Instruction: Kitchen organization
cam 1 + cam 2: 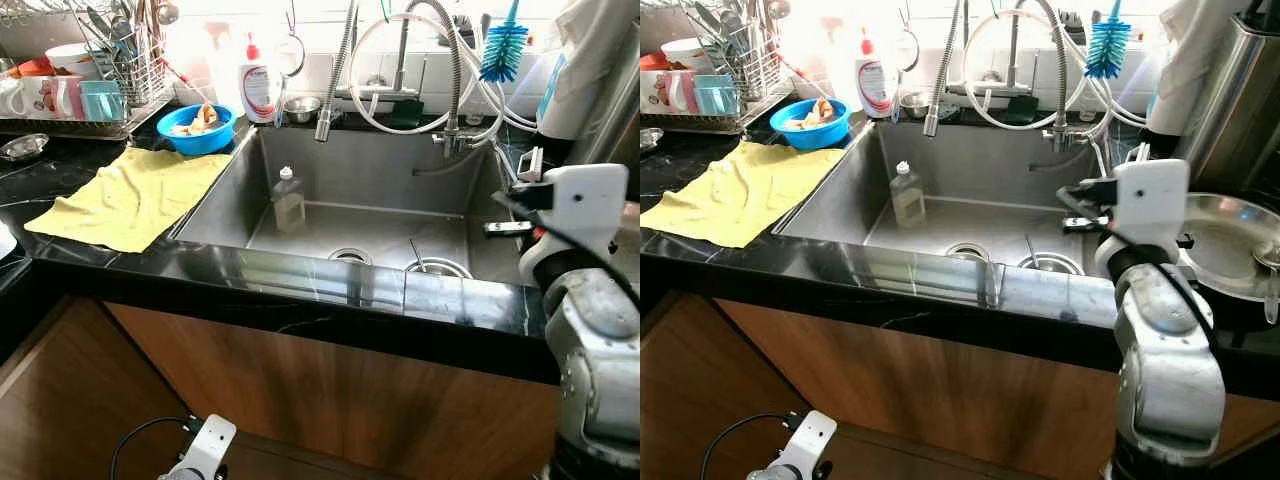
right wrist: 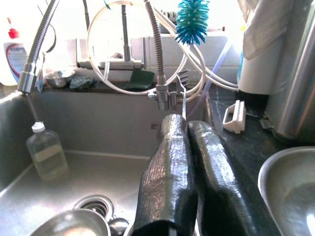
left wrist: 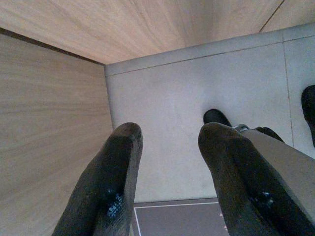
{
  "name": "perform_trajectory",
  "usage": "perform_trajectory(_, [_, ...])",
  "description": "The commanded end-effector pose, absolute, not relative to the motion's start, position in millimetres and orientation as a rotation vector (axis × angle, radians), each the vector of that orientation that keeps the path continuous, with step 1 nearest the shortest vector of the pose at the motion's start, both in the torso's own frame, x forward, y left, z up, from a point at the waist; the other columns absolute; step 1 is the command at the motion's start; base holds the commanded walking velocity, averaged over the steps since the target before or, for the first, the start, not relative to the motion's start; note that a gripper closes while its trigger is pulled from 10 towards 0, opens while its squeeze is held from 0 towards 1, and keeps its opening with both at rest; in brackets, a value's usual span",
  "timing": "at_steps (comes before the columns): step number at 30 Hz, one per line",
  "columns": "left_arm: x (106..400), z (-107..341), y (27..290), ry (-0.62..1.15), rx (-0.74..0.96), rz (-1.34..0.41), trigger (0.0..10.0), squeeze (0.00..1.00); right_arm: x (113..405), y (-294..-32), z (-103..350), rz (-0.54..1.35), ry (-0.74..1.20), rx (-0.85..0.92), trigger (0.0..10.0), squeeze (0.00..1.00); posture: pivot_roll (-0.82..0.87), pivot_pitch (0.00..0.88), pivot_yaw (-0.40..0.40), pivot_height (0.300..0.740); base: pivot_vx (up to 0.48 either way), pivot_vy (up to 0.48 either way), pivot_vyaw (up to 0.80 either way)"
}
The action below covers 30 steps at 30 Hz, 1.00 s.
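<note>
Steel sink (image 1: pixel 225 205): soap bottle (image 1: pixel 288 200) stands upright at its back, well left of your right gripper (image 2: pixel 189 132), fingers pressed together, holding a fork, above the basin's right side. Left gripper (image 3: pixel 170 147) hangs parted, idle.

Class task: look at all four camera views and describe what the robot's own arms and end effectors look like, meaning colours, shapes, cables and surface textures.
The right arm is silver metal with rounded, scuffed joints, topped by a white boxy wrist housing and a black cable running along it. The right end effector has two long black fingers with a finely ribbed, glossy surface. The left end effector has two thick, matt black fingers with rounded tips. The left arm's white wrist part trails a black cable.
</note>
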<state>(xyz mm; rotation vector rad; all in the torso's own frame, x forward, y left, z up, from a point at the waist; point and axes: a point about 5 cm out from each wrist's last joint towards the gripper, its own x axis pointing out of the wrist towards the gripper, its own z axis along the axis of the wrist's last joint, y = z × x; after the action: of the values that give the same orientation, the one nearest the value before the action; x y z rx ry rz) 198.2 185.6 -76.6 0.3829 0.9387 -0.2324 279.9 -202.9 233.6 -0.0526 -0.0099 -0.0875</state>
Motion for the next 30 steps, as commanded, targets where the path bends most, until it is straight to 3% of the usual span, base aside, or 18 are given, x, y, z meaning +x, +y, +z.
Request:
perform_trajectory(1, [196,-77,190,0.948,0.403,-0.225,10.0,0.0,286,-203,230,-0.045,0.001,-0.035,10.0,0.0,-0.14,0.0,0.054,0.74,0.0,0.0,0.0])
perform_trajectory(10, [194,-78,191,0.948,0.403,-0.225,10.0,0.0,298,-212,220,0.028,0.025,-0.007,10.0,0.0,-0.14,0.0,0.054,0.74,0.0,0.0,0.0])
perform_trajectory(13, [196,-77,191,0.943,0.402,-0.226,10.0,0.0,305,-208,213,0.16,0.043,0.092,10.0,0.0,-0.14,0.0,0.051,0.74,0.0,0.0,0.0])
perform_trajectory(17, [200,-75,190,0.928,0.398,-0.22,10.0,0.0,305,-206,198,0.239,0.105,0.098,10.0,0.0,-0.13,0.0,0.048,0.74,0.0,0.0,0.0])
perform_trajectory(25, [203,-73,190,0.921,0.399,-0.222,10.0,0.0,306,-217,175,0.23,0.21,0.077,10.0,0.0,-0.13,0.0,0.053,0.74,0.0,0.0,0.0])
perform_trajectory(30, [205,-73,188,0.915,0.397,-0.225,10.0,0.0,311,-235,162,0.108,0.279,0.046,10.0,0.0,-0.12,0.0,0.054,0.74,0.0,0.0,0.0])
